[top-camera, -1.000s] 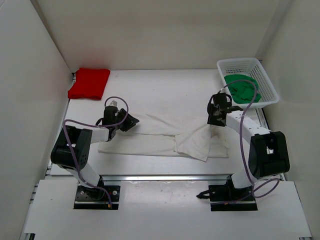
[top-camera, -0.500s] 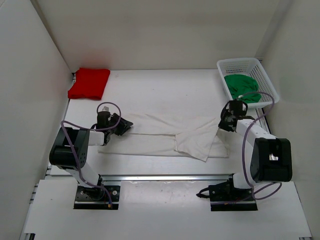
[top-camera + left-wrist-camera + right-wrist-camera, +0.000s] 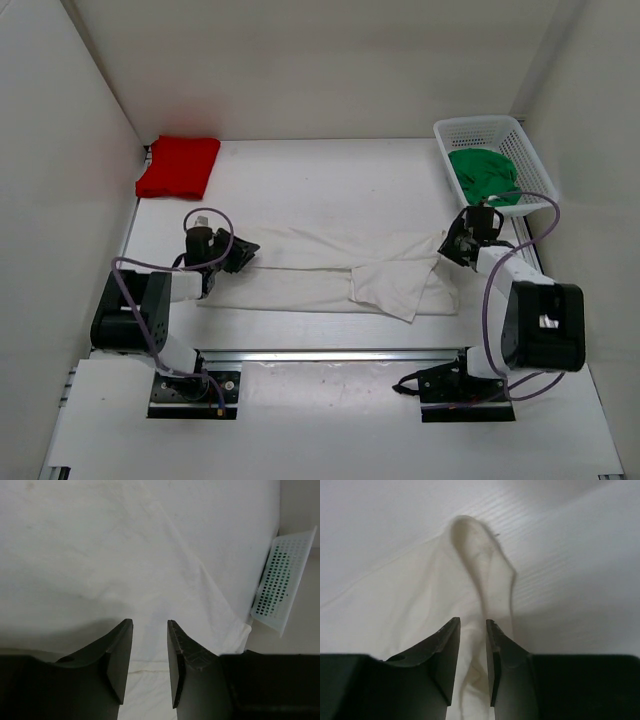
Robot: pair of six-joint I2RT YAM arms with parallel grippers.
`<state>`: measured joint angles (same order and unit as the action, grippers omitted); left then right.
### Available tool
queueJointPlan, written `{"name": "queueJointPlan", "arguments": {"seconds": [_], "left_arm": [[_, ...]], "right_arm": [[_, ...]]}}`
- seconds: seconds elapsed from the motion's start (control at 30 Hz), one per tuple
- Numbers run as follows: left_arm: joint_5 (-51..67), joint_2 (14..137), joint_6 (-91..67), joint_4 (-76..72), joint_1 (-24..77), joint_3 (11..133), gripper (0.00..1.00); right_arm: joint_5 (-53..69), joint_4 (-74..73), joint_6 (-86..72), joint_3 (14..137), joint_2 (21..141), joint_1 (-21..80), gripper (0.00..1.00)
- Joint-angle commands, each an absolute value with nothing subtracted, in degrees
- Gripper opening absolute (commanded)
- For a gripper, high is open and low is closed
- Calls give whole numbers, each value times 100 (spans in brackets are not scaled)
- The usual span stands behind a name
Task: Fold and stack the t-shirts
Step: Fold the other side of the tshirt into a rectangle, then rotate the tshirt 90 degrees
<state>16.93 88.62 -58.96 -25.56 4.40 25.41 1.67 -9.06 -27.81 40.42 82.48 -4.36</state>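
The white t-shirt (image 3: 320,270) lies flattened in a long strip across the middle of the table, one flap folded over near its right end. The red t-shirt (image 3: 178,166) sits folded at the back left. The green t-shirt (image 3: 484,176) is bunched in the basket. My left gripper (image 3: 241,255) hovers low over the white shirt's left end, open, with only cloth (image 3: 150,565) under its fingers (image 3: 149,622). My right gripper (image 3: 452,243) is at the shirt's right edge, jaws slightly apart and astride a raised cloth ridge (image 3: 480,555) without pinching it (image 3: 472,622).
A white mesh basket (image 3: 528,150) stands at the back right, also seen in the left wrist view (image 3: 280,580). White walls close in the table on the left, back and right. Both arm bases stand at the near edge.
My right gripper has moved right and down to the shirt's right edge. My left arm has drawn back to the left.
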Motion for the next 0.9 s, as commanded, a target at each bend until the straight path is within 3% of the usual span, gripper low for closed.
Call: {"name": "queueJointPlan", "arguments": {"seconds": [0.0,0.1,0.13,0.23,0.33,0.53,0.7,0.87], "left_arm": [[1381,8166,-5670,-2373,729,2558,45],[1143,7884,-5449,-2093,1054,2698,46],[1064,7849,-5380,-2074,1133,2716,46],[1125,7945,-5370,-2056,1283,2777,46],[1370,8138,-5414,-2214,1169,2672,46],[1556,8209,-5573,-2348,1098,2478,45],[1415,7771,-5624,-2249,1125,2339,45],[636,6980,-5011,-1548,1336,2400,46]], "right_arm": [[-421,-888,-2672,4315,7428,-106,26],[-853,-1028,-2549,4342,7058,395,21],[-644,-1072,-2558,4368,7075,483,20],[-47,-897,-2751,4089,7312,545,4],[167,-685,-2883,3586,7453,712,0],[563,-641,-2875,2944,7331,466,0],[-157,-1142,-2760,3453,6681,904,4],[413,-976,-3005,3296,6889,1475,4]]}}
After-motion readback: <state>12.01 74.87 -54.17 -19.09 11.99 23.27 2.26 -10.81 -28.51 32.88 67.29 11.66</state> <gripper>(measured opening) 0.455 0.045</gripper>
